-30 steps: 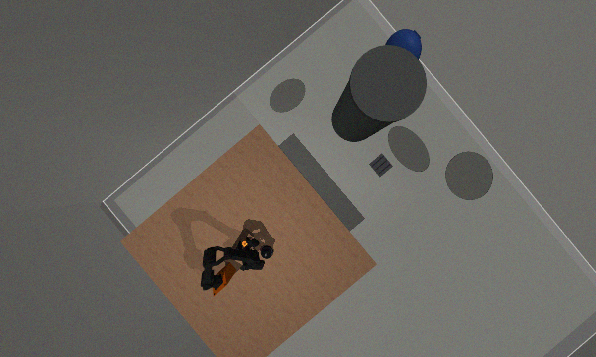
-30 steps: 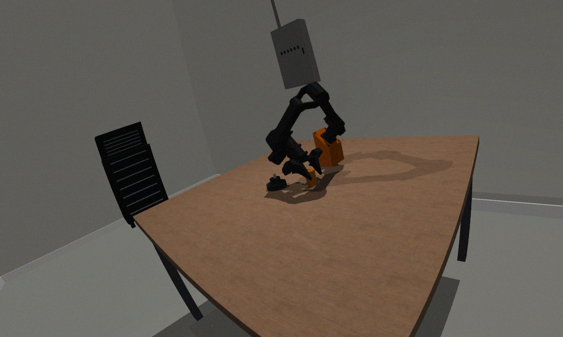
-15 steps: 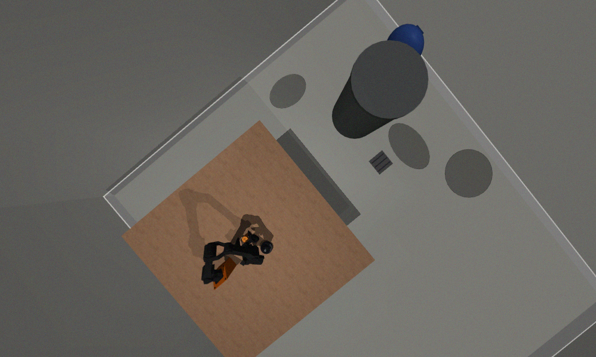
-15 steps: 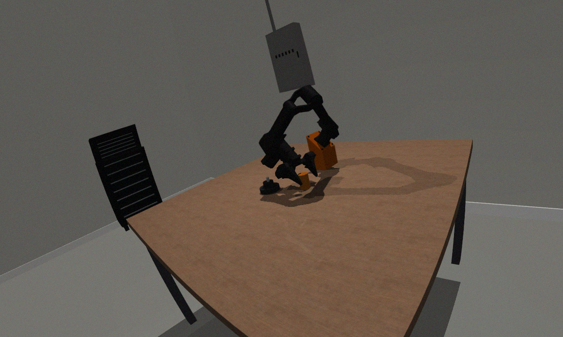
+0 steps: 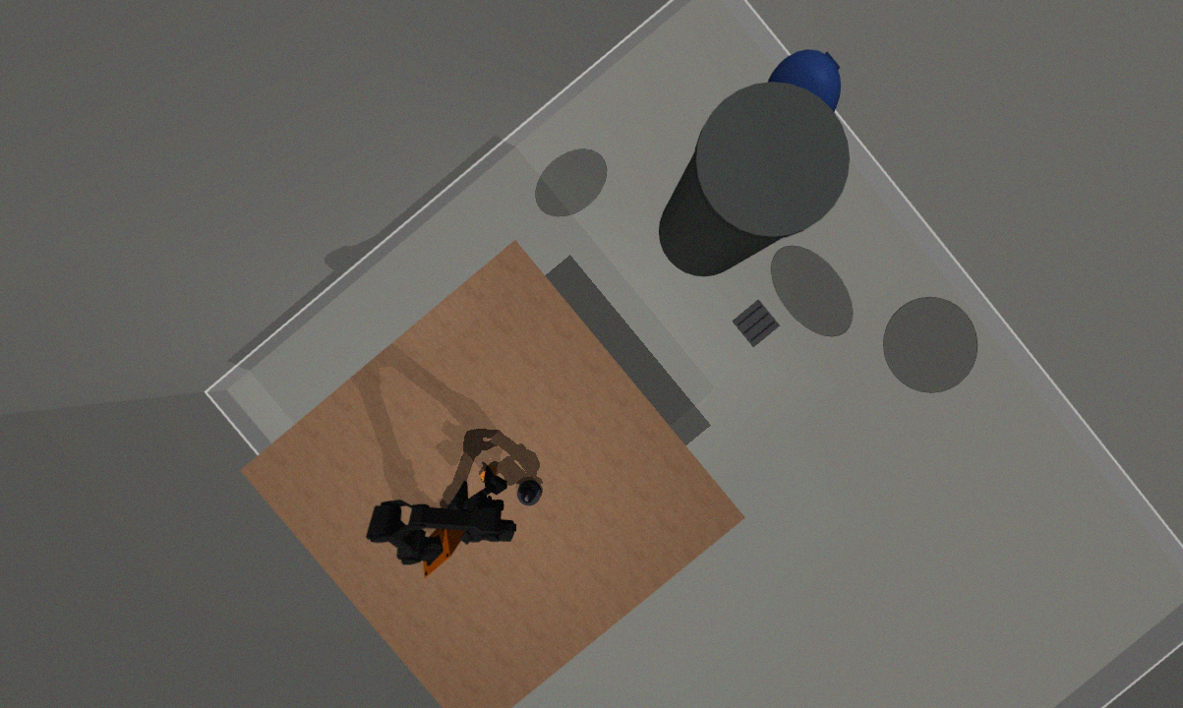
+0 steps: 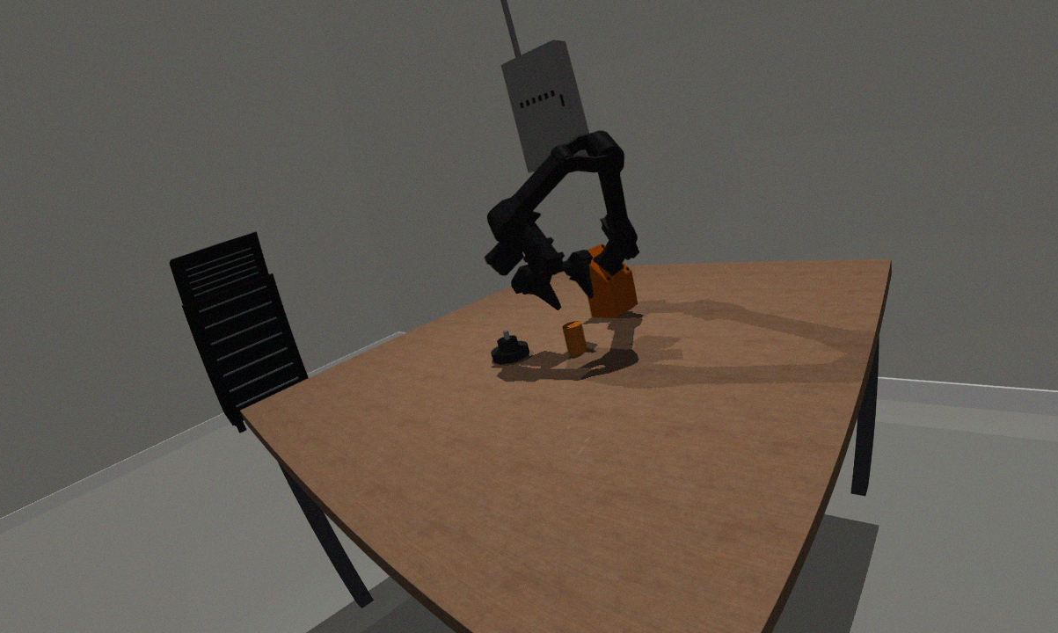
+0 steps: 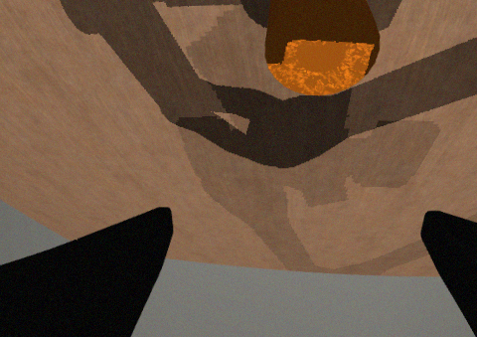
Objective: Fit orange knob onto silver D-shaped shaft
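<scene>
The orange knob (image 5: 483, 473) (image 6: 574, 338) (image 7: 323, 19) stands upright on the table by itself. Its plain end face is partly lit in the wrist view; its underside hole is hidden. The round black pedestal (image 5: 529, 492) (image 6: 508, 353) stands a short way from the knob, with the bare silver shaft (image 6: 506, 335) pointing up from it. The shaft's flat side cannot be made out. My gripper (image 6: 575, 301) (image 7: 298, 224) is wide open and empty. It hangs above the knob in the exterior view, with the fingertips clear of it.
The wooden table (image 5: 595, 528) (image 6: 595, 488) carries the arm's orange base (image 5: 437, 556) (image 6: 612, 293) behind the knob. Arm shadows fall around the knob and pedestal. A black slatted chair (image 6: 237, 331) stands beyond the table edge. A dark cylinder (image 5: 771, 158) is off the table.
</scene>
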`<move>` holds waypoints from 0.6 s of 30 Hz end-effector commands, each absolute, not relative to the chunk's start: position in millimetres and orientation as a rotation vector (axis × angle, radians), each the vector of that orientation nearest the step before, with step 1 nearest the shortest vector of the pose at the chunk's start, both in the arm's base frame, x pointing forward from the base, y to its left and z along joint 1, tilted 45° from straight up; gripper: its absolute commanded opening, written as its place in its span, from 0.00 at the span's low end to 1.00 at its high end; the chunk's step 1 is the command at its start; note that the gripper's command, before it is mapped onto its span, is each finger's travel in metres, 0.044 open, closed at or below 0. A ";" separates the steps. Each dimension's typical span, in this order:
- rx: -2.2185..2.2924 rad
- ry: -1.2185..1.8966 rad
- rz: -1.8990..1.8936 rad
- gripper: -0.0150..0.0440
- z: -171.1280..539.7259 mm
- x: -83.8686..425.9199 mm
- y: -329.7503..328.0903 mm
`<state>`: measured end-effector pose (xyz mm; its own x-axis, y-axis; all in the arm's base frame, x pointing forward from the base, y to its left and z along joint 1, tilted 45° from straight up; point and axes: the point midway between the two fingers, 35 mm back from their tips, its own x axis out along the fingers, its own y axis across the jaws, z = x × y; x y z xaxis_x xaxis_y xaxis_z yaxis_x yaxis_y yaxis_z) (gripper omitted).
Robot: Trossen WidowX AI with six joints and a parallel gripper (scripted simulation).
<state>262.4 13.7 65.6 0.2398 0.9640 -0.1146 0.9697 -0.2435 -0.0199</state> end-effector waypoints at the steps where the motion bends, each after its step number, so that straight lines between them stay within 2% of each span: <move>1: 2.411 1.917 -0.197 1.00 70.4 257.6 11.1; 6: 2.119 1.934 -0.524 1.00 71.0 247.0 10.4; 10: 1.963 1.712 -0.827 1.00 73.2 254.3 -5.7; 18: 1.950 1.654 -0.873 1.00 74.8 257.1 -9.6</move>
